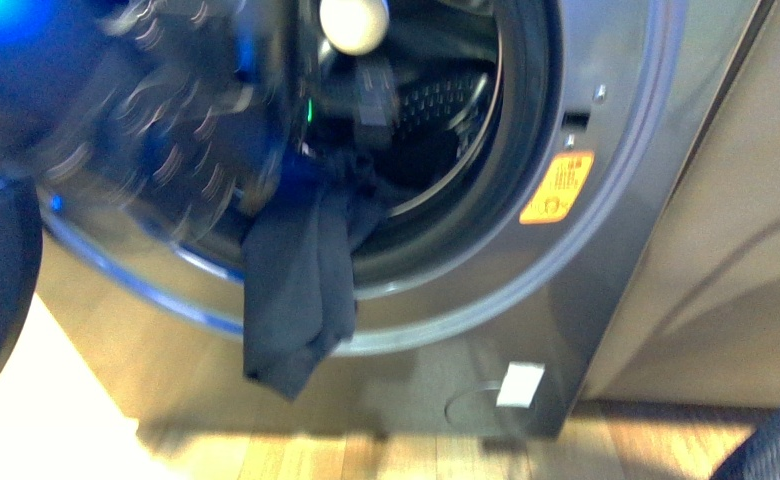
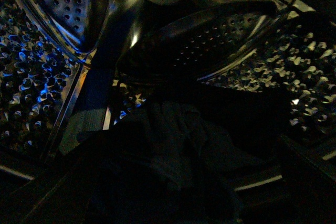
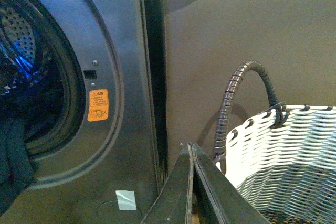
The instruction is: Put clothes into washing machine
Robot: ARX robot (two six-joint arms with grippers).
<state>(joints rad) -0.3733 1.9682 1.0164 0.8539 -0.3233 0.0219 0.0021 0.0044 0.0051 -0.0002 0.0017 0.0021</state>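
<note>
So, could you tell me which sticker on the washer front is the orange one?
The warning sticker beside the porthole; the lower label near the base is white.

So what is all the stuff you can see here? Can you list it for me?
washing machine: one, silver-grey, door open, in front of the robot
drum: one, shiny steel with holes, inside the machine
clothes: one dark blue-grey garment, hanging out over the porthole rim
warning sticker: one, yellow-orange, right of the porthole
label: one, pale, low on the machine front
basket: one, white woven with dark handle, right of the machine
floor: pale wood
right hand: dark, fingers together, empty
left hand: blurred, reaching into the drum
</note>
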